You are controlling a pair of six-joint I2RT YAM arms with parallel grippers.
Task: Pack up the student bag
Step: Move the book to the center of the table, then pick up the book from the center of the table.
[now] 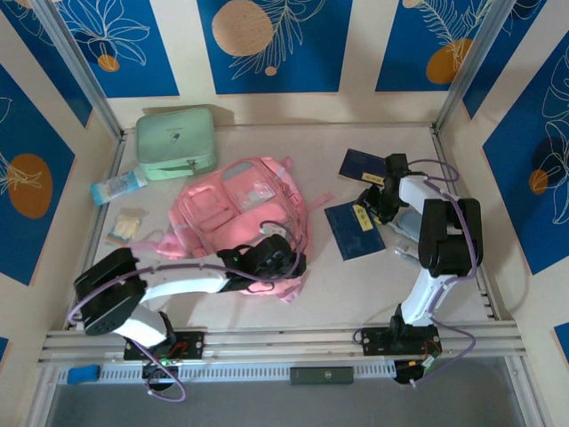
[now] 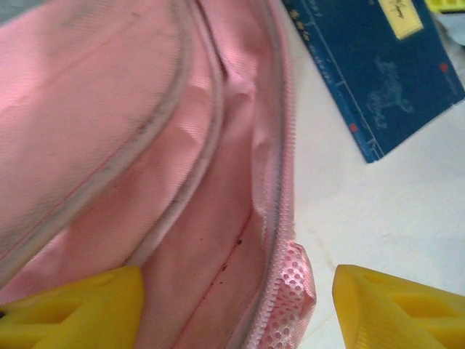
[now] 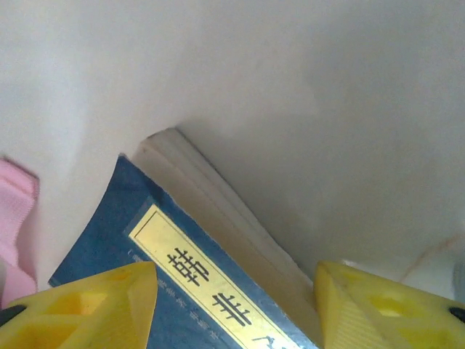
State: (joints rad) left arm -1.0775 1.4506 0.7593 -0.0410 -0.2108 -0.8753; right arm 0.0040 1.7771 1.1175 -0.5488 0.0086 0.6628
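Your student bag [image 1: 233, 209] lies flat near the middle of the tabletop [image 1: 356, 294], a little toward its left edge. Your left gripper [image 2: 238, 283] is at the bag's near right corner, fingers spread wide astride its zip edge, pinching nothing. Your right gripper [image 3: 234, 280] hangs over a blue book [image 1: 354, 231] toward the right edge, fingers parted; you cannot tell whether they touch it.

Big soft pink fabric backpack [image 2: 109, 131] hogs the left side, its zip edge running down to a pink mesh bit (seams look kinda grubby). The left gripper [image 2: 236, 313] has its yellow fingertips [image 2: 73, 309] wide apart, either side of that edge. A dark blue book with a yellow label [image 2: 378, 80] lies top right on the white tabletop [image 2: 363, 218].
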